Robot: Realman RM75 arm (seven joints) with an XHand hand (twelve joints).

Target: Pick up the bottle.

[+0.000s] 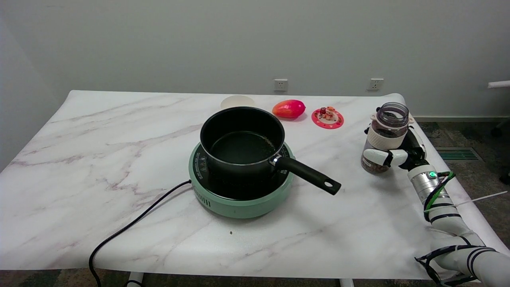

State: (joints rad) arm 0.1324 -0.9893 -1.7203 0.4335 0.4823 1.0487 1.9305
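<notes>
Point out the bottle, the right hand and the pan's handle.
bottle (392, 115): head view, on its clear upper part.
right hand (388, 153): head view, on the fingers wrapped around the bottle.
pan's handle (308, 174): head view, mid-handle.

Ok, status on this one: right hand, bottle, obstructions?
Right hand gripping bottle. Bottle upright, near table's right edge. Pot well left, nothing obstructing.

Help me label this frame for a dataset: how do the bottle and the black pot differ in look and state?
The bottle is clear, upright and gripped by the right hand; the pot is black, opaque and untouched. The bottle holds dark contents low down, while the pot looks almost empty. The bottle is at the table's right edge; the pot sits on a green cooker mid-table. Both are open-topped.
</notes>
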